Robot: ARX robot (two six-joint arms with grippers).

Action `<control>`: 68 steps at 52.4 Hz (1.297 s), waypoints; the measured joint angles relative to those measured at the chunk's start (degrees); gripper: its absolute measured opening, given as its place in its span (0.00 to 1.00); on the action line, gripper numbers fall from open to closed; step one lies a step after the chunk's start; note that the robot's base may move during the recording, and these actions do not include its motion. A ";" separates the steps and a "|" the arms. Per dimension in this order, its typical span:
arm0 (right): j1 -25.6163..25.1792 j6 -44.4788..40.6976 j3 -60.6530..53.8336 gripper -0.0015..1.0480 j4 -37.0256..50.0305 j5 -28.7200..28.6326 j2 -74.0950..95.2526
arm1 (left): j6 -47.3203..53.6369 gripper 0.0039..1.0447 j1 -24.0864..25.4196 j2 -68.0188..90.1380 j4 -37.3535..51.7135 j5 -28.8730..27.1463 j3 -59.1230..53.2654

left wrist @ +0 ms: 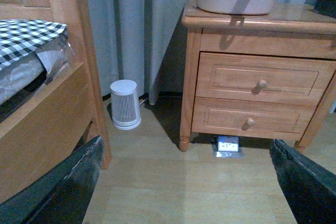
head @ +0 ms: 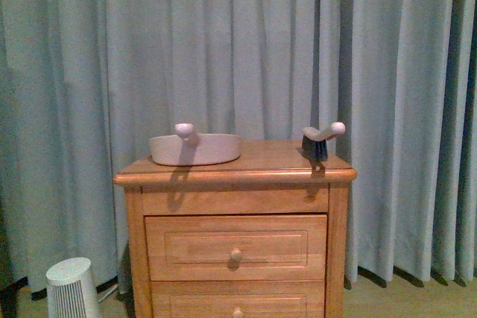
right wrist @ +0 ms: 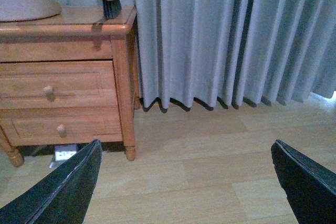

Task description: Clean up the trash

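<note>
Wooden nightstand against grey curtain; white pan and brush on top, white canister on the floor beside it. Both left gripper and right gripper spread wide, empty. Can't tell where the trash is.

Jaws spread wide over the wood floor, nightstand and brush beyond, beside curtains.

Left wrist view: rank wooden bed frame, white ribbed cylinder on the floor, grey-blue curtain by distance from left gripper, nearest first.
From the left gripper:
1. Wooden bed frame: close beside one gripper finger, at the side.
2. White ribbed cylinder: on the floor, between the bed frame and the wooden nightstand.
3. Grey-blue curtain: behind the cylinder, at the back.
</note>
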 joint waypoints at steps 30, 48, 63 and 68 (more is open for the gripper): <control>0.00 0.00 0.00 0.93 0.00 0.00 0.00 | 0.00 0.93 0.00 0.00 0.00 0.00 0.00; 0.00 0.00 0.00 0.93 0.00 0.00 0.00 | 0.00 0.93 0.00 0.00 0.00 0.00 0.00; 0.00 0.00 0.00 0.93 0.00 0.00 0.00 | 0.00 0.93 0.00 0.00 0.00 -0.02 0.00; 0.00 0.00 0.00 0.93 0.00 0.00 0.00 | 0.00 0.93 0.00 0.00 0.00 -0.02 0.00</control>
